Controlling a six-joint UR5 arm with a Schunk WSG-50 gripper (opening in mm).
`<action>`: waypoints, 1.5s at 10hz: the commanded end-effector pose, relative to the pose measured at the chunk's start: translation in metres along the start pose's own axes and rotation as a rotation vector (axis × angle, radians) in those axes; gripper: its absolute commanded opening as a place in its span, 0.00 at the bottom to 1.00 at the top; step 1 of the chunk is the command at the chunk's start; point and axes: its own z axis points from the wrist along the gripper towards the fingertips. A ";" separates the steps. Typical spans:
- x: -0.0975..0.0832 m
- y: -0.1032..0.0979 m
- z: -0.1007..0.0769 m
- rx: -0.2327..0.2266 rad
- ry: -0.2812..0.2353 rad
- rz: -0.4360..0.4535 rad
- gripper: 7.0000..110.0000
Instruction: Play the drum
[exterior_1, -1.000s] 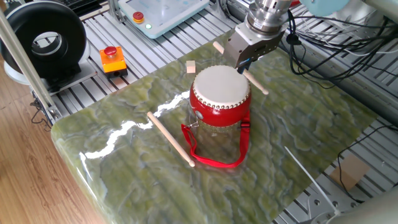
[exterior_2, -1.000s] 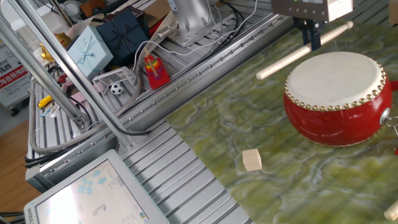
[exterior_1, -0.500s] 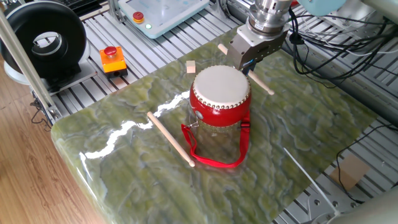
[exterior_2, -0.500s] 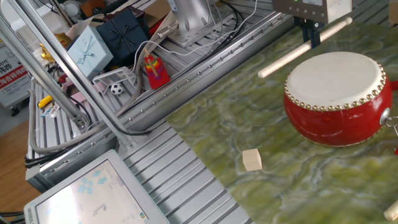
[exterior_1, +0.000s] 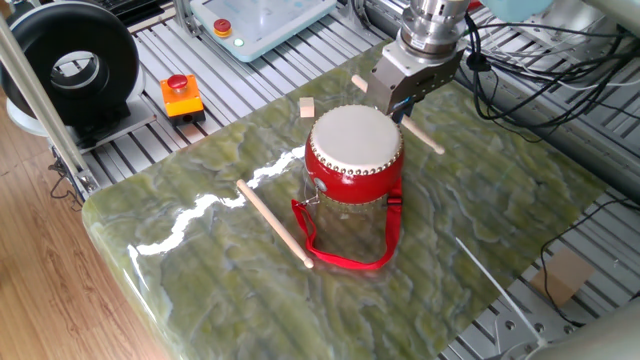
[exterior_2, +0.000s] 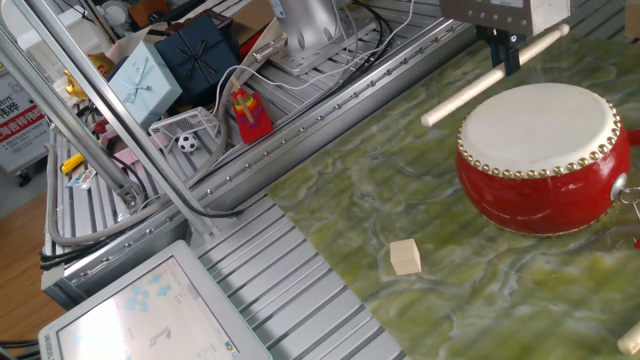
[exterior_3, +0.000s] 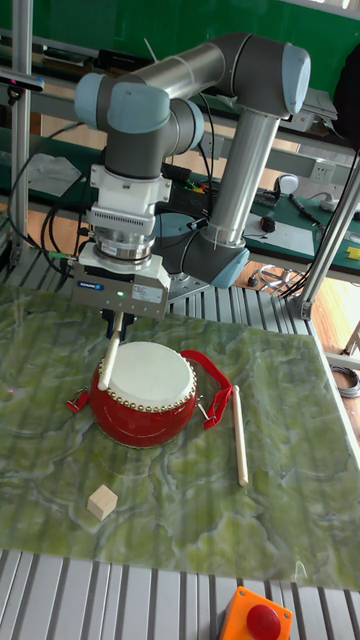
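Note:
The red drum (exterior_1: 353, 157) (exterior_2: 545, 160) (exterior_3: 144, 391) with its off-white head stands upright on the green mat, its red strap (exterior_1: 345, 250) trailing toward the front. My gripper (exterior_1: 403, 100) (exterior_2: 510, 62) (exterior_3: 118, 322) hangs just behind the drum's far rim, shut on a thin wooden stick (exterior_1: 420, 133) (exterior_2: 490, 76) (exterior_3: 112, 349). In the other fixed view the stick is held level just above the head's edge, apart from the skin. In the tall fixed view its lower end lies over the head's left rim.
A second wooden stick (exterior_1: 273, 222) (exterior_3: 238, 420) lies on the mat beside the drum. A small wooden cube (exterior_1: 307, 107) (exterior_2: 405, 256) (exterior_3: 100, 501) sits nearby. An orange box with a red button (exterior_1: 182, 95) and a white console (exterior_1: 262, 20) stand off the mat.
The gripper has shifted slightly with the stick, staying at about the same height. The drum and the loose stick have not moved.

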 end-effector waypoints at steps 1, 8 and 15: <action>-0.010 0.003 0.008 -0.014 -0.006 -0.014 0.00; 0.011 0.014 -0.006 -0.011 -0.005 0.007 0.00; -0.006 0.022 -0.007 -0.055 -0.071 0.007 0.00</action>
